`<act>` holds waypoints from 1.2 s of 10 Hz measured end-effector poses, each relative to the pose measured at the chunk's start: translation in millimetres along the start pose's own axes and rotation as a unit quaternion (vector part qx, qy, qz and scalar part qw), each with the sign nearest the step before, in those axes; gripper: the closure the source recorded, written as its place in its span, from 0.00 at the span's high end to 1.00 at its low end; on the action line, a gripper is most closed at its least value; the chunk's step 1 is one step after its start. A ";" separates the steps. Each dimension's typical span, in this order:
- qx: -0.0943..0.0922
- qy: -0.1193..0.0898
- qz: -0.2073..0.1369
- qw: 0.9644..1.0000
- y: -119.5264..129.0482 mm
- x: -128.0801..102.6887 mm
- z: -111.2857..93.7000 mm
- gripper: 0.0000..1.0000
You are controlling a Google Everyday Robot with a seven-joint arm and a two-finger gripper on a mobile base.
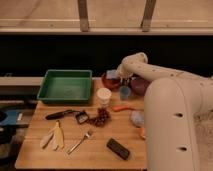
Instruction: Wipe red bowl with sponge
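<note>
Underneath it all, a broad pale wooden table [95, 156], cluttered. Far left, a rectangular green plastic tray [67, 86], glossy, low-walled. Just right of it, at the far edge, the round shallow orange-red bowl [107, 83]: smooth, rigid, probably light, liable to skate under a hard push. Next along, a dark purple-maroon bowl [141, 86]. Over the red bowl's right side, the white arm's gripper [120, 76]; clamped or not, cannot tell. At its tip, over the bowl, the small light blue rectangular sponge [112, 74]: soft, squashy, featherweight. Best pinched across the short sides, pressed gently.
</note>
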 end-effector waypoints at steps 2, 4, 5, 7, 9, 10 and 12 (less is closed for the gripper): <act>-0.007 0.002 -0.012 1.000 7.9 1.7 0.4 0.00; -0.023 0.004 -0.023 0.999 19.8 16.0 -10.4 0.00; -0.028 0.004 -0.027 0.999 20.0 19.0 -15.5 0.00; -0.033 0.005 -0.033 0.999 22.8 26.8 -21.1 0.00; -0.030 0.005 -0.028 0.999 12.0 43.5 -34.7 0.00; -0.023 0.003 -0.026 0.999 1.6 47.1 -40.2 0.00; -0.014 0.000 -0.021 1.000 -4.5 40.7 -38.9 0.00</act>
